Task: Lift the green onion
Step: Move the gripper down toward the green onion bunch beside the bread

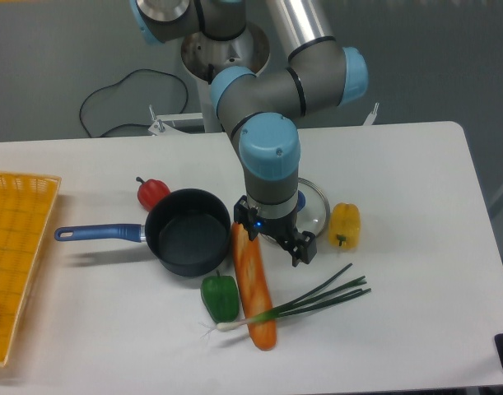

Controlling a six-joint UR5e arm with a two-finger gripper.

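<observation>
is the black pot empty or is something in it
Empty. The pot stands upright with its dark inside bare; its glass lid lies off to the side on the table, partly behind the gripper.

Grey arm point(272, 82), light-blue caps, black gripper point(276, 239)
</observation>
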